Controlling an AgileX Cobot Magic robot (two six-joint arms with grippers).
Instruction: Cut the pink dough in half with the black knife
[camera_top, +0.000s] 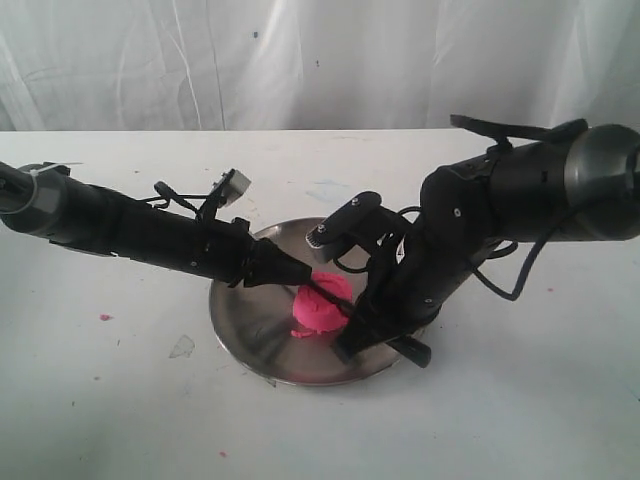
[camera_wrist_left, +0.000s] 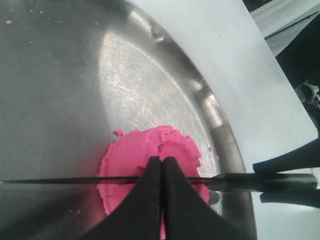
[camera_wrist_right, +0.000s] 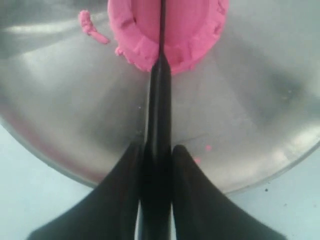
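In the exterior view, the right gripper (camera_top: 352, 340) covers one side of the pink dough (camera_top: 322, 305), and the black knife (camera_top: 330, 296) is too thin to see well. In the right wrist view, the picture's edge cuts off the dough's far part. The steel plate (camera_wrist_left: 60, 75) runs off the left wrist view.

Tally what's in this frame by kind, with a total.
Pink dough: 1
Black knife: 1
Steel plate: 1
Robot claws: 2 (left claw, right claw)
Total: 5
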